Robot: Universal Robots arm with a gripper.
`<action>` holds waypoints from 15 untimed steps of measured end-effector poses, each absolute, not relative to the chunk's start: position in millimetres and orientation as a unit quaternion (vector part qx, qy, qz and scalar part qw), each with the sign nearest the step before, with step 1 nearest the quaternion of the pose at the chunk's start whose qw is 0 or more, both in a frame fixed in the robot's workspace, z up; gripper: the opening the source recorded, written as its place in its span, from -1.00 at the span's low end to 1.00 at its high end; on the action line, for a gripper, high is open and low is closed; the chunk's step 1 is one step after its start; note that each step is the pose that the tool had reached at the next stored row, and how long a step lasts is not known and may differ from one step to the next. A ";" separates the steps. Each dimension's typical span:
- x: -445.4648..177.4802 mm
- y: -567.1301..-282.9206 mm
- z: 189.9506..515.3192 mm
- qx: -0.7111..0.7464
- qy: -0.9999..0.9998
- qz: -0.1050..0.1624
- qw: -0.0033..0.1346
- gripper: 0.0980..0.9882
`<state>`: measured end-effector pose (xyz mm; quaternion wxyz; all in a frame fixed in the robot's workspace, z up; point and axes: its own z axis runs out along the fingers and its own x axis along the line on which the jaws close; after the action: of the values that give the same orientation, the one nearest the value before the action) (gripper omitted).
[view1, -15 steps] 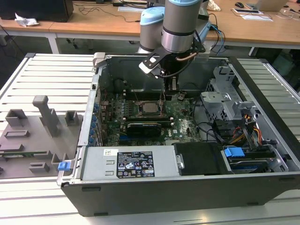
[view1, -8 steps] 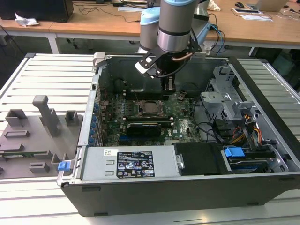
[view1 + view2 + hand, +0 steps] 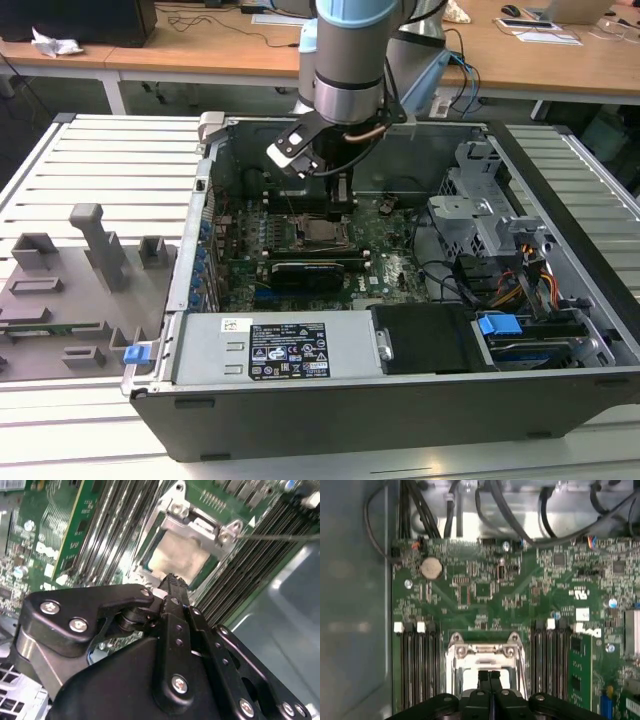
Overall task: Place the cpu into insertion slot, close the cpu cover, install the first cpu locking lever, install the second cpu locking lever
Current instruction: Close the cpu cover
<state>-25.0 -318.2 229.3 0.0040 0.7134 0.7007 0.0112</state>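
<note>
A: Where's the chip?

B: The chip (image 3: 177,560) sits in the socket (image 3: 325,232) with its pale metal top up. In the exterior view that's about 6 o'clock of the gripper (image 3: 343,208), mid green board (image 3: 485,590), inside the open case (image 3: 400,405).

A: Jaws?

B: Pressed together, nothing between them. In both wrist views the tips hang just over one edge of the chip. Can't tell if they touch it.

A: Cover?

B: The cover (image 3: 196,526) looks to lie flat round the chip, whose top shows through the cut-out. Can't tell whether it's latched.

A: Handling?

B: My read: the chip is light, stiff, slick on top and fragile underneath. Take it by two opposite edges only and keep it level. The cover is thin, springy sheet metal, so push on the frame, never on the chip.
</note>
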 end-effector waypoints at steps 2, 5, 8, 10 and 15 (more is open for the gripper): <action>-29.5 -318.2 229.1 0.713 0.701 0.011 0.004 -0.98; -41.9 -318.2 226.0 0.711 0.703 0.011 0.004 -0.98; -52.2 -318.1 221.0 0.710 0.704 0.011 0.004 -0.98; -52.9 -317.6 217.0 0.710 0.704 0.011 0.004 -0.98; -53.2 -316.8 208.5 0.710 0.704 0.011 0.004 -0.98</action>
<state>-53.2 -316.8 208.5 0.0041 0.7096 0.7045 0.0111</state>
